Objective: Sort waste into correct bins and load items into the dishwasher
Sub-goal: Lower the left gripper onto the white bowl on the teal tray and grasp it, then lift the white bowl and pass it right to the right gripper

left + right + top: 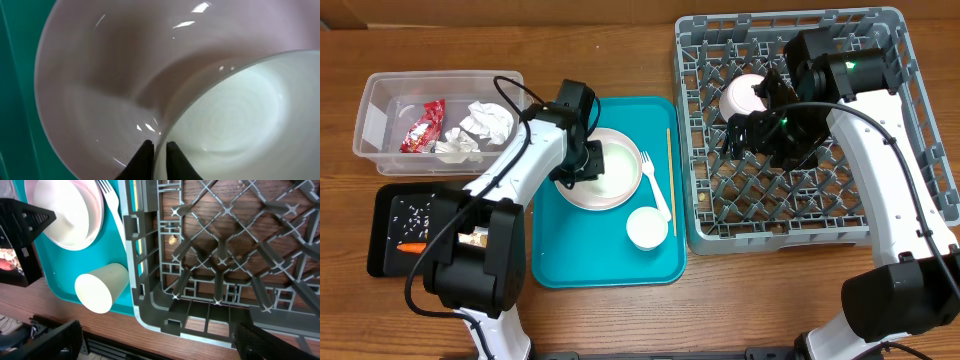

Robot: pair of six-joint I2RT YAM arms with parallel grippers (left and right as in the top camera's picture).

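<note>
- White bowl point(240, 110) sits nested in the plate point(90, 75) on the teal tray point(15, 100). My left gripper point(157, 147) is clenched on its near rim, one finger inside and one outside.
- That pinch is thin and right at the lip, and the ware looks smooth and glossy. If I lift fast or let it tilt, the bowl could swing on my fingers or slide out and drop back onto the plate.
- My outer finger is down in the gap between bowl and plate, so I judge it may drag the plate up or shove it sideways.
- The fork point(655, 185) lies with its tines on the plate's edge. A shifted plate would flick it toward the cup point(647, 228) or the stick point(670, 175).
- My right gripper point(752, 128) hangs wide open and holds nothing. It is over the rack point(920, 130), just beside the racked bowl point(745, 95), so carrying across could bump that arm or that bowl.
- Only my fingertips show in the wrist view, so I cannot tell how deep the bite is.
</note>
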